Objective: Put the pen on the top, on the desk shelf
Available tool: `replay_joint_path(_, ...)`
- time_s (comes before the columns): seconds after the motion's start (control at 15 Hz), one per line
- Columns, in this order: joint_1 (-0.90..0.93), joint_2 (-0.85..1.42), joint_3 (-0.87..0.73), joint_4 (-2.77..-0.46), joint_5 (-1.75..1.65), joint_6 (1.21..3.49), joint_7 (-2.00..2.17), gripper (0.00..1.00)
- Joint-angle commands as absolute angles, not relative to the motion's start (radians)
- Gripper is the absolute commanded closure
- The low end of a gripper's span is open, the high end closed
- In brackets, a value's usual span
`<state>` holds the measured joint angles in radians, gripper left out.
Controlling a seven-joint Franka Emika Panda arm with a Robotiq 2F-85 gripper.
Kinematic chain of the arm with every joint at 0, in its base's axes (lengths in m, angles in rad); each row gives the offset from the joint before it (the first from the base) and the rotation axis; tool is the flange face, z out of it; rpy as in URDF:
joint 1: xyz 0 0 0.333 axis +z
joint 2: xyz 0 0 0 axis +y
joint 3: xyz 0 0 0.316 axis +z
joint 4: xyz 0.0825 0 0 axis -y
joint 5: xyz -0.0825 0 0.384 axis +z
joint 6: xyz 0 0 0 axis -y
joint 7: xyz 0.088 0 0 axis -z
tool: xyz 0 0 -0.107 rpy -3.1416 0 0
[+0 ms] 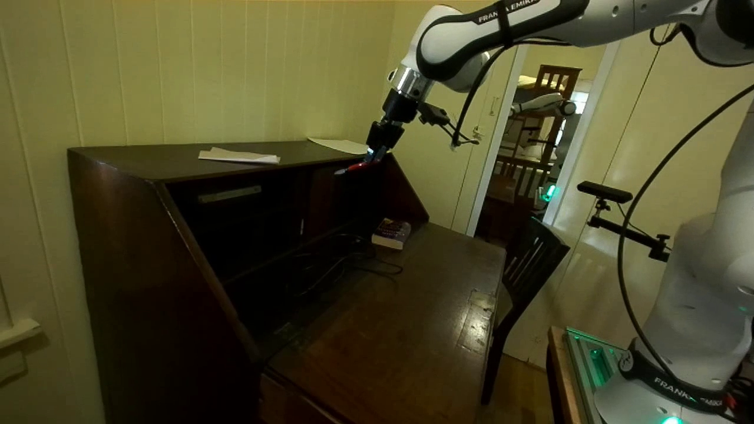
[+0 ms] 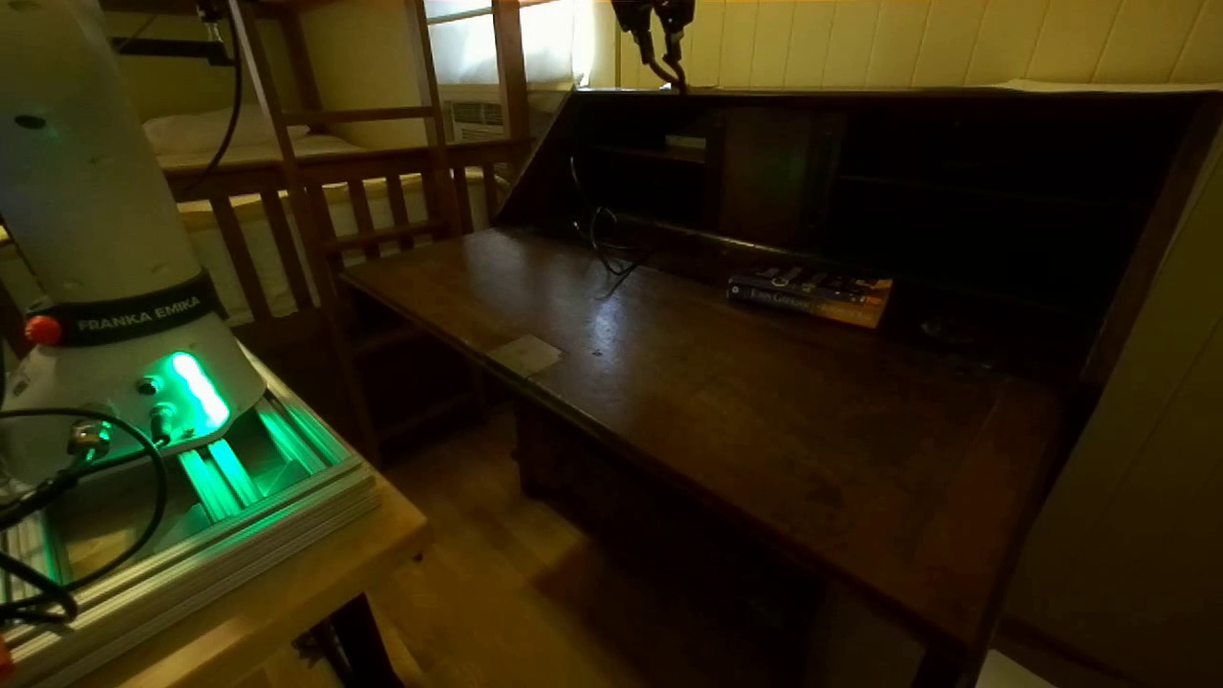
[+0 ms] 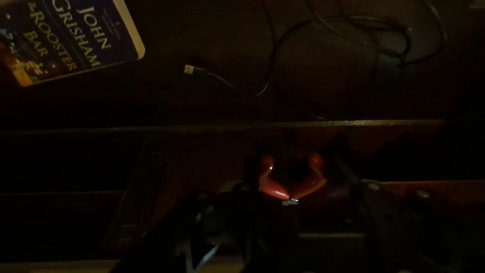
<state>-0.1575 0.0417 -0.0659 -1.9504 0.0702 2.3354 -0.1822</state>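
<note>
Dark-brown wooden top [image 1: 147, 160], narrow, flat, bearing pale papers [image 1: 238, 156].

Papers [image 1: 238, 156] on top [image 1: 147, 160], book [image 1: 391, 234] before compartments [image 1: 253, 218]

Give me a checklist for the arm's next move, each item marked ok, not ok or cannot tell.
1. Gripper holding the red tool: ok, it looks held.
2. That red tool being the pen: cannot tell; the wrist view shows two curved red pieces meeting.
3. That red tool over the top: not ok; it seems to hang in front of the front edge.
4. Papers spotted: ok; two lie on the top.
5. Desk shelf readable: not ok; deep shadow around it.
6. Book out of the way: ok, probably; it lies lower, at upper left in the wrist view.
</note>
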Motion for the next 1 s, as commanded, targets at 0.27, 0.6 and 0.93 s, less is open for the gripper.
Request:
replay_joint_path(0.27, -0.090, -0.110, -0.052, -2.208, -0.109, 2.360, 0.012, 0.51)
replay_joint_path(0.6, -0.084, -0.192, -0.034, -2.319, -0.145, 2.390, 0.071, 0.51)
replay_joint_path(0.93, -0.092, -0.138, -0.069, -2.301, -0.115, 2.523, 0.019, 0.76)
